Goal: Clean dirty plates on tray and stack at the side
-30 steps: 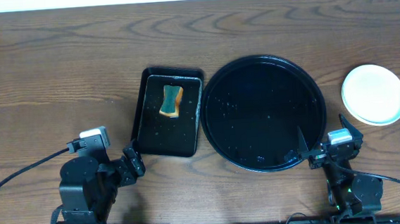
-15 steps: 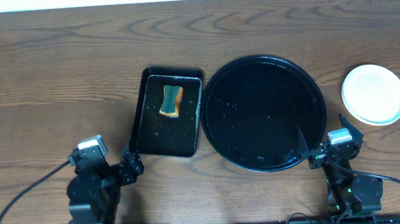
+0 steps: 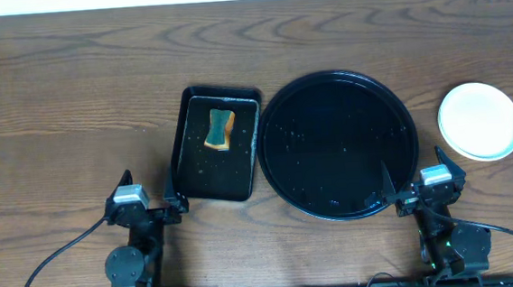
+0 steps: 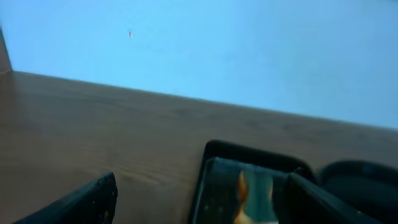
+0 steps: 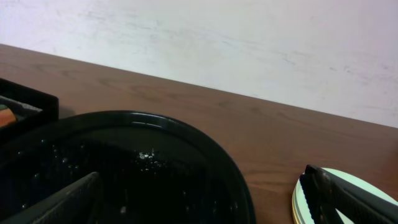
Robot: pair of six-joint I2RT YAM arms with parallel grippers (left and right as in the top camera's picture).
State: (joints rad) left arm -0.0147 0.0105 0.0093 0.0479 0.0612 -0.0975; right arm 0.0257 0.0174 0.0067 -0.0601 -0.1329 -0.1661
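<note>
Notably, left tool (image 4: 199,186) and right tool (image 5: 200,177) stood released, empty; plates (image 3: 479,121) lay stacked on tabletop (image 3: 73,102) beside the tray (image 3: 329,138).

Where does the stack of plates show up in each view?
Overhead: the stack of plates sits at far right, beside the round tray.
Left wrist: not in it.
Right wrist: bottom right corner, partly hidden.
Shared landmark: the round tray, visible in all three views.
</note>
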